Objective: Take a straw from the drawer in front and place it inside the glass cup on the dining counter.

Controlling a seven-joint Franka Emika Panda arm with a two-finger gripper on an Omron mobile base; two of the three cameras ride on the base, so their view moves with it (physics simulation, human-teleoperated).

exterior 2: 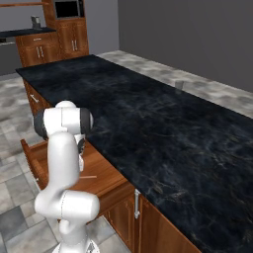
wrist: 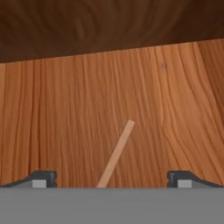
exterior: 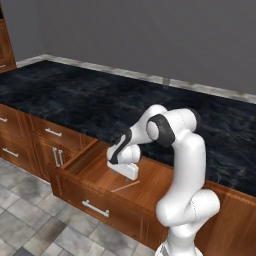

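The drawer (exterior: pixel 75 192) stands pulled out below the dining counter (exterior: pixel 75 97), its silver bar handle (exterior: pixel 95 208) facing the room. The thin straw (exterior: pixel 125 187) lies flat on the drawer's wooden floor (wrist: pixel 65 122). My gripper (exterior: pixel 121 175) hangs inside the drawer just above the straw, open and holding nothing. In the hand view the straw (wrist: pixel 116 154) runs diagonally up from between the two dark fingertips (wrist: pixel 43 178), untouched by either. The glass cup (exterior 2: pixel 179 85) stands far back on the dining counter (exterior 2: pixel 148 123), near its far edge.
Closed drawers and cabinet doors (exterior: pixel 52 132) flank the open drawer on the left. The counter's edge overhangs the back of the drawer (wrist: pixel 109 26). Grey tiled floor (exterior: pixel 30 220) lies in front. Tall wood cabinets with a microwave (exterior 2: pixel 69 9) stand far off.
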